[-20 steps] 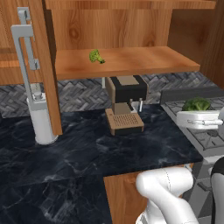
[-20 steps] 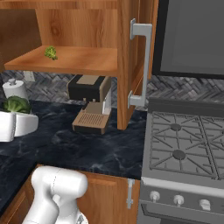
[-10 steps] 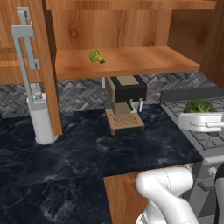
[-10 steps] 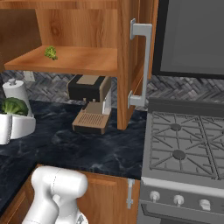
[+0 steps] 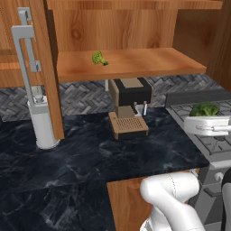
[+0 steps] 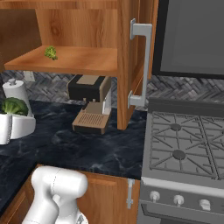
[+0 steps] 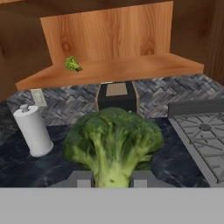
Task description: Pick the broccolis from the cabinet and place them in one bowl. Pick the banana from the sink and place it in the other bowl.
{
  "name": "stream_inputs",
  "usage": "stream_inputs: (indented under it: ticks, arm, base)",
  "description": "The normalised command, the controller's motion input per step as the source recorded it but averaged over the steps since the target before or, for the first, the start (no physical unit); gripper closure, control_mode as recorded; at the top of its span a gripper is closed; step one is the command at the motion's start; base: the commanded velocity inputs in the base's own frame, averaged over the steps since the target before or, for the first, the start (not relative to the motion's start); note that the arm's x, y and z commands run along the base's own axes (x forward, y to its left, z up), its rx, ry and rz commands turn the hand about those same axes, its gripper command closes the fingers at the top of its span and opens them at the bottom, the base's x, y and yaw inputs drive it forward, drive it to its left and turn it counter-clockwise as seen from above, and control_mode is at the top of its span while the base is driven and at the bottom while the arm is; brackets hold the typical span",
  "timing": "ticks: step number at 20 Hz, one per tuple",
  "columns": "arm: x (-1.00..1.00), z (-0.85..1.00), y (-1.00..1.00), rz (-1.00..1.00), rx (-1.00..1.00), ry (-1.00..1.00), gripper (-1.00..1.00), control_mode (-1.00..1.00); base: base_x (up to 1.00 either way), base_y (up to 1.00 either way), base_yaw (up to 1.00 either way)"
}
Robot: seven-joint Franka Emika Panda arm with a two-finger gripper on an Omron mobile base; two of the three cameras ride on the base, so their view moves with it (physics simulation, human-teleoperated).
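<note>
My gripper is shut on a large green broccoli, held by its stem with the head upward. From the left base view the gripper hovers over the stove's left edge, the broccoli on top. In the right base view the gripper and its broccoli are over the counter at the left edge. A second, small broccoli lies on the shelf of the open wooden cabinet, well away from my hand. The bowls, the banana and the sink are out of view.
A coffee machine stands under the shelf on the dark marble counter. A paper towel roll stands to the left. The cabinet door with its grey bar handle hangs open. A gas stove sits to the right.
My hand with the broccoli has levelled a little and barely shifted. Nothing else has moved.
</note>
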Motion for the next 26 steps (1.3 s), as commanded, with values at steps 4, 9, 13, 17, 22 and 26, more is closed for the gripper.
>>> stream_inputs:
  ticks: [4,9,13,17,22,26]
  arm:
    - [0.00,0.00,0.00,0.00,0.00,0.00,1.00,1.00]
    - [0.00,0.00,0.00,0.00,0.00,0.00,1.00,1.00]
    - [0.00,0.00,0.00,0.00,0.00,0.00,1.00,1.00]
    - [0.00,0.00,0.00,0.00,0.00,0.00,1.00,1.00]
    - [0.00,0.00,0.00,0.00,0.00,0.00,1.00,1.00]
    - [0.00,0.00,0.00,0.00,0.00,0.00,1.00,1.00]
  base:
    - [-0.13,-0.03,0.04]
    - [-0.23,-0.10,0.32]
    - [-0.35,-0.04,0.43]
    - [-0.42,-0.16,0.41]
    - [-0.28,-0.01,0.37]
    - [-0.27,0.00,0.43]
